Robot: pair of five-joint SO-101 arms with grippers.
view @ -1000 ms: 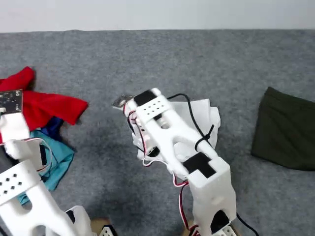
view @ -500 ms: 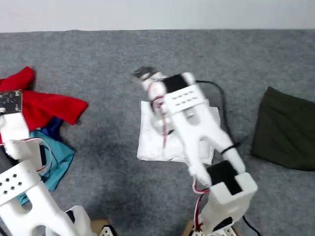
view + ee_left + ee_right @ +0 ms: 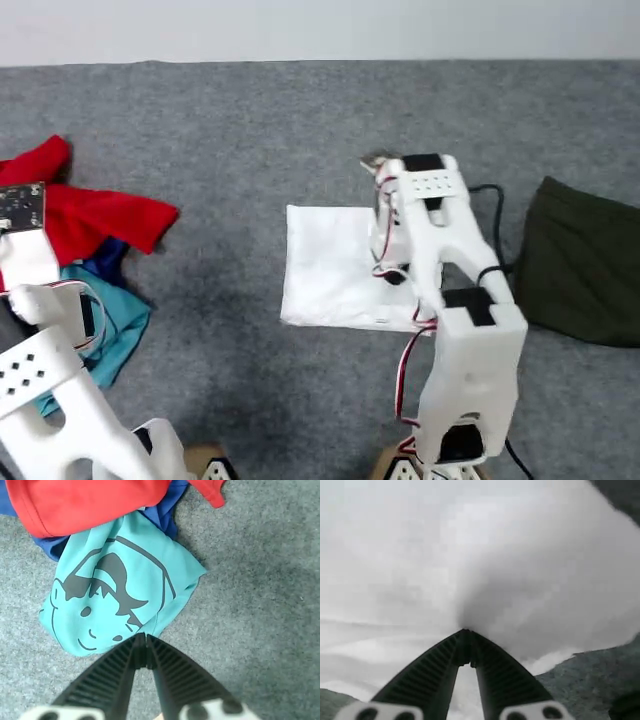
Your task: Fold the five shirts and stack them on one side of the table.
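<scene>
Shirts lie in three places on the grey surface (image 3: 230, 120). In the middle of the high view the white shirt (image 3: 330, 275) lies flat as a folded rectangle, and its right part is under the right arm (image 3: 455, 300). At the right edge of the frame the dark green shirt (image 3: 580, 260) lies folded, near the white shirt but apart from it. At the left edge of the frame three shirts make one loose heap. The red shirt (image 3: 95, 215) is on top and spreads toward the middle. The blue shirt (image 3: 105, 260) shows a little from under it. The teal shirt (image 3: 120, 320), with a dark drawing of a face on it, lies lowest in the frame, partly under the red and blue ones.

The right arm reaches from the lower edge of the frame up over the right side of the white shirt. In the right wrist view the right end effector (image 3: 465, 640) has its jaws pressed together at the tips on white cloth, and a soft bulge of this cloth rises from the tips.

The left arm (image 3: 45, 385) stands in the lower left corner of the high view, beside the heap. In the left wrist view the left end effector (image 3: 144, 652) is closed, tip against tip, just at the edge of the teal shirt. It does not touch the cloth.
</scene>
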